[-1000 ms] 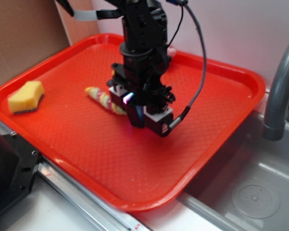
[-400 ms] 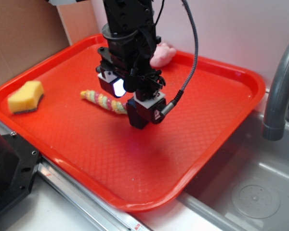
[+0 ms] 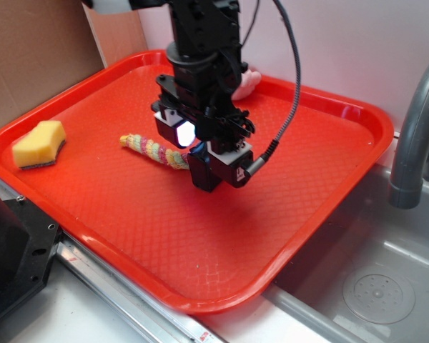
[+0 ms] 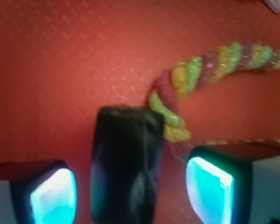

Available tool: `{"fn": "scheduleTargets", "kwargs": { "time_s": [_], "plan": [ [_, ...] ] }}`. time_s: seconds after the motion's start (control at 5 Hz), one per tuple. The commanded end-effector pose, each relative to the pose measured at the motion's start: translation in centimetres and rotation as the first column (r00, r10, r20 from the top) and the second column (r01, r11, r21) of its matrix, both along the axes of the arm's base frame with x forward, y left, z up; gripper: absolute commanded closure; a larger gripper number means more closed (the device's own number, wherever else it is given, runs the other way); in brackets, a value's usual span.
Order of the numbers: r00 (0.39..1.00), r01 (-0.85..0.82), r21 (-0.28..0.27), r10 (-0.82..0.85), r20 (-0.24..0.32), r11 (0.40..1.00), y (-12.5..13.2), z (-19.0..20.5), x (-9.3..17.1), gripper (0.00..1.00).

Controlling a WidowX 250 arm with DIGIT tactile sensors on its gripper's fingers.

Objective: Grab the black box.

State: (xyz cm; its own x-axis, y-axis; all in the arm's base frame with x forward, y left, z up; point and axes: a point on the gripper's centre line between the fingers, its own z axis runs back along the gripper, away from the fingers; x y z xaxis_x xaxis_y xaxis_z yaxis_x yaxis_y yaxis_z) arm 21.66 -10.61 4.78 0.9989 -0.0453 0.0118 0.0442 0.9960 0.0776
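The black box [image 4: 126, 163] is a glossy, rounded block standing on the red tray [image 3: 357, 118]. In the wrist view it sits between my two glowing fingertips [image 4: 53, 196], with a gap of tray showing on each side. My gripper [image 4: 130, 193] is open and straddles the box without touching it. From outside, the gripper [image 3: 200, 151] hangs low over the tray's middle, and the box [image 3: 202, 173] shows as a dark block below it, partly hidden by the fingers.
A striped twisted rope [image 3: 154, 150] lies just left of the box, its end touching or nearly touching it [image 4: 210, 70]. A yellow sponge [image 3: 38, 143] sits at the tray's left. A pink lump [image 3: 247, 82] lies behind the arm. A grey faucet [image 3: 415, 136] and sink [image 3: 375, 286] are on the right.
The gripper has moved slightly back and left over the box, then a touch right. The pink lump has come further into view behind the arm. The box has stayed put and the jaws stay open.
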Motion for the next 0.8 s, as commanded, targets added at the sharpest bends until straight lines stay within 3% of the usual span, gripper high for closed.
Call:
{"fn": "scheduleTargets", "kwargs": {
  "time_s": [0.0, 0.2, 0.4, 0.6],
  "plan": [
    [0.999, -0.044, -0.018, 0.044, -0.003, 0.999, -0.1, 0.1, 1.1, 1.00],
    [0.997, -0.071, -0.041, 0.071, -0.003, 0.997, -0.4, 1.8, 0.9, 1.00],
    [0.997, -0.062, -0.045, 0.065, 0.050, 0.997, 0.1, 5.6, 0.7, 1.00],
    [0.990, -0.083, -0.164, 0.100, 0.096, 0.983, 3.1, 10.2, 0.5, 1.00]
  ]
}}
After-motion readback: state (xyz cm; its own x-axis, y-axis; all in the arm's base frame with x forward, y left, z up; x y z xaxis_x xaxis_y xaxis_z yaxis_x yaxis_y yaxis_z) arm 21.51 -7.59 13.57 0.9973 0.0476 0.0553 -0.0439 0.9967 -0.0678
